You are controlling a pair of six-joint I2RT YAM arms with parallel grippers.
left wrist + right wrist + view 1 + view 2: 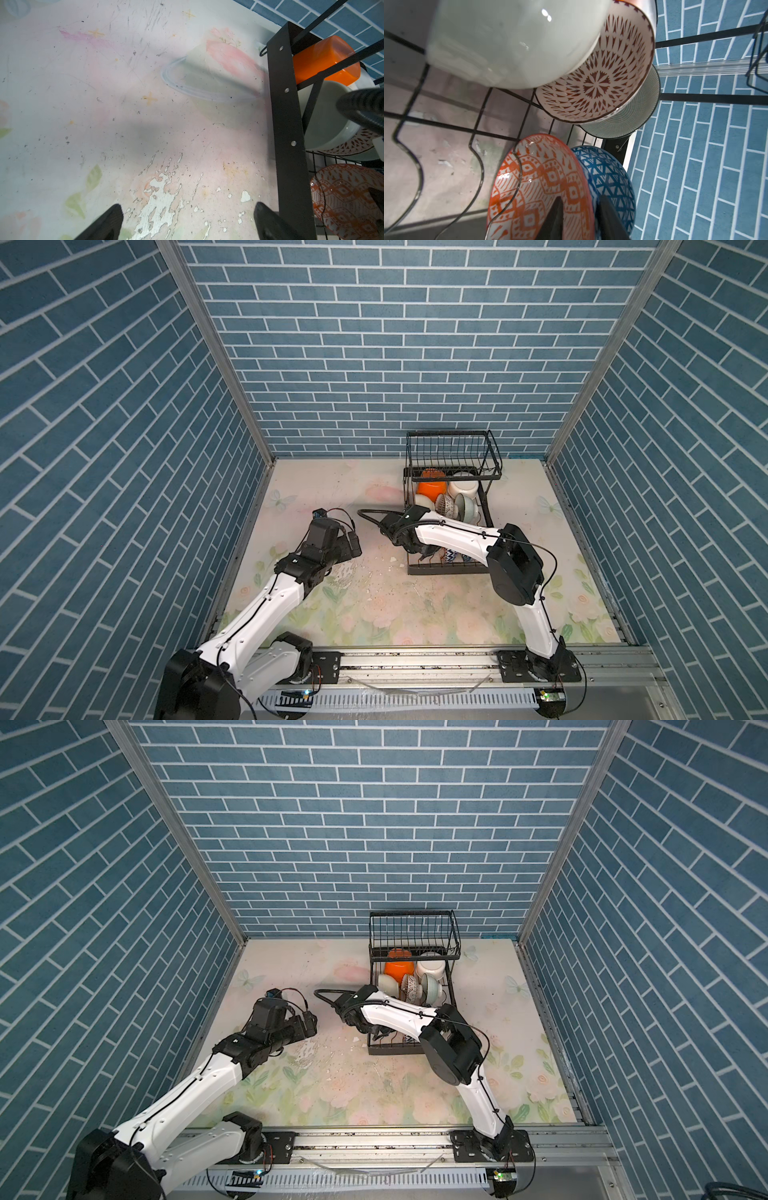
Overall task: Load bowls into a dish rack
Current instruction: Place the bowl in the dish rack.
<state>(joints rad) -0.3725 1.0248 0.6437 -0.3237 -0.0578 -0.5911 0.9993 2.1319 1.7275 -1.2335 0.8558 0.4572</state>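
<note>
nearest, the left gripper point(188, 209) hangs over bare, flaking table point(83, 104) with its jaws spread wide, holding nothing. it sits well to the left of the dish rack point(286, 124), with bare table between. the table's left half lies open in both top views.

the right gripper point(580, 205) reaches into the front end of the lower tray point(446, 571). its jaws are narrow and straddle the rim of the orange-patterned bowl point(533, 182), which stands on edge there. whether the fingers press on it i cannot tell. a blue triangle-patterned bowl point(610, 178) stands on edge just beside it. on its other side the wavy wire slots point(415, 155) stand free.

further in, a reddish-brown patterned bowl point(598, 83) leans on edge between a pale glazed bowl point(512, 41) and a ribbed grey-green bowl point(629, 116). beyond them, under the raised basket point(451, 452), a plain orange bowl point(431, 490) and a white bowl point(464, 489) lie side by side. the basket's rear edge stands near the back wall point(395, 344).
</note>
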